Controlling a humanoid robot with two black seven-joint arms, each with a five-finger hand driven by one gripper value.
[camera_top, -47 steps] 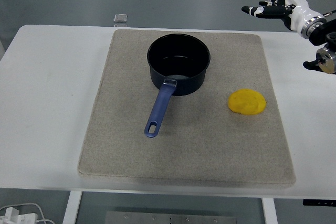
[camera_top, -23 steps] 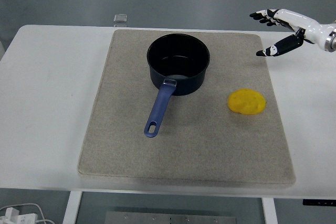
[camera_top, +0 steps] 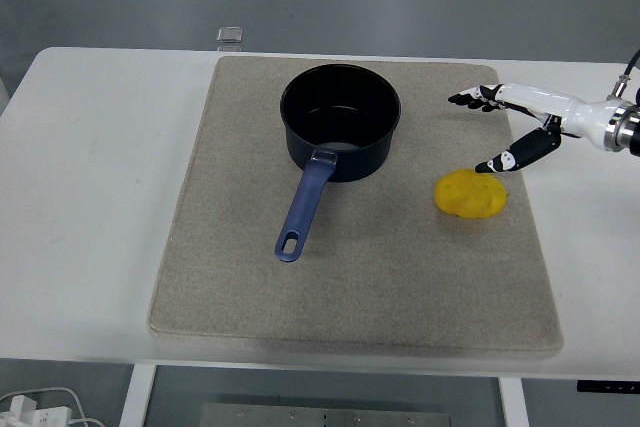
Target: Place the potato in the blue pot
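The right hand has swung down from its raised spot beyond the table's far right corner and now hovers just above and behind the potato, fingers spread wide and holding nothing, thumb tip almost over it. The potato has not moved: it lies on the grey mat, right of the blue pot. I judge the reach nearly finished, the grasp not yet begun.

Blue pot: glossy dark enamel. Mat: rough grey felt. Potato: matt yellow. Table: smooth white.
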